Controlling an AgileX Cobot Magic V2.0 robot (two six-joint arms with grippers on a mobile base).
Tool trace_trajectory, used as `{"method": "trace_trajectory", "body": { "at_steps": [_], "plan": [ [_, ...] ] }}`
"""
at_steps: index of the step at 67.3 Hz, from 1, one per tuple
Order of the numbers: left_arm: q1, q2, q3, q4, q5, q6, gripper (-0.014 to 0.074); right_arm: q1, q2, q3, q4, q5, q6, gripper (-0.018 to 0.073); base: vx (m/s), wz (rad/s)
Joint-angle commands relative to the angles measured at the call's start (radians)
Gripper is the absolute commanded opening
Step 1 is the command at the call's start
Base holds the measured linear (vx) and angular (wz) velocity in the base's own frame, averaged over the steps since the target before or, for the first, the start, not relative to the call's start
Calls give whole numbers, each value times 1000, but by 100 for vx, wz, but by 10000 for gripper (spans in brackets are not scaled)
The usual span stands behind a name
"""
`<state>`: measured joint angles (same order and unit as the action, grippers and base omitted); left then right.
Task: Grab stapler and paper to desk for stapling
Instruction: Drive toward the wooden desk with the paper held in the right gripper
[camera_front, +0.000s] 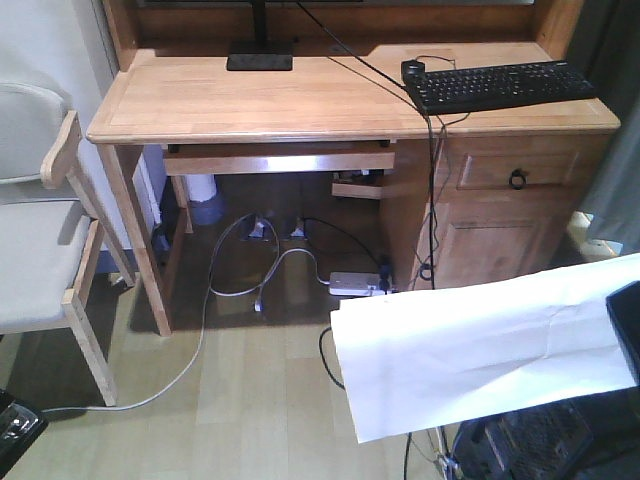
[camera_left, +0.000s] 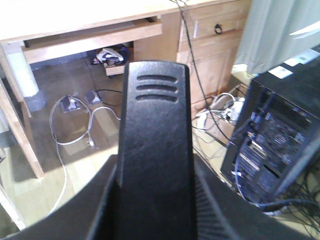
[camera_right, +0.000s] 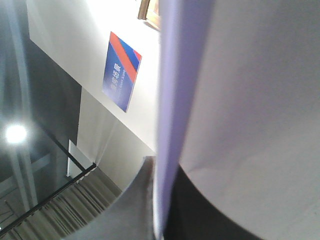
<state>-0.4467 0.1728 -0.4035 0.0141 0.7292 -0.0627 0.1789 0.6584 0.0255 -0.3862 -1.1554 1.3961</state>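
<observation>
Paper (camera_front: 480, 345) and stapler (camera_left: 155, 150), both held, hang short of desk (camera_front: 300, 100) edge.

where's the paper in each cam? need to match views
Exterior front-facing: the paper fills the lower right, held up off the floor in front of the desk.
Left wrist-mounted: not clearly in it.
Right wrist-mounted: the paper covers the right half, seen almost edge-on.
Shared landmark: the ring-pull drawer, right of centre in the front view, top right of centre in the left wrist view; the right wrist view does not show it.
</observation>
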Motion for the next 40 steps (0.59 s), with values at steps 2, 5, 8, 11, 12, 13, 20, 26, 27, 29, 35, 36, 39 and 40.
{"method": "trace_trajectory", "body": {
  "at_steps": [2, 5, 8, 11, 12, 13, 20, 26, 27, 29, 35, 36, 39, 40],
  "plan": [
    [1, 9, -32, -3, -107, -1, -6, 0, 1, 25, 15, -180, -7, -1, 18, 8],
    [1, 9, -32, -3, -107, -1, -6, 0, 1, 25, 15, -180, -7, -1, 18, 9],
    [1, 9, -32, -3, -107, -1, -6, 0, 1, 25, 15, -180, -7, -1, 18, 9],
    [1, 9, -32, -3, -107, -1, -6, 0, 1, 25, 15, -180, -7, -1, 18, 10],
    [1, 9, -32, -3, -107, -1, -6, 0, 1, 25, 15, -180, -7, -1, 18, 10],
    [1, 9, -32, -3, -107, -1, -6, 0, 1, 25, 15, -180, -7, -1, 18, 11],
    [1, 9, -32, -3, -107, -1, -6, 0, 1, 25, 15, -180, -7, -1, 17, 11],
    [1, 9, -32, -3, -107, -1, -6, 0, 1, 25, 15, -180, -7, -1, 17, 9],
    [1, 9, -32, -3, -107, -1, -6, 0, 1, 25, 15, -180, -7, -1, 17, 8],
    [1, 9, -32, -3, -107, -1, -6, 0, 1, 25, 15, -180, -7, -1, 16, 8],
    [1, 9, -32, -3, -107, -1, -6, 0, 1, 25, 15, -180, -7, -1, 16, 6],
    [1, 9, -32, -3, -107, -1, -6, 0, 1, 25, 15, -180, -7, -1, 16, 6],
    [1, 9, -32, -3, -107, -1, -6, 0, 1, 25, 15, -180, -7, -1, 15, 5],
    [1, 9, -32, -3, -107, -1, -6, 0, 1, 25, 15, -180, -7, -1, 15, 4]
  ]
}}
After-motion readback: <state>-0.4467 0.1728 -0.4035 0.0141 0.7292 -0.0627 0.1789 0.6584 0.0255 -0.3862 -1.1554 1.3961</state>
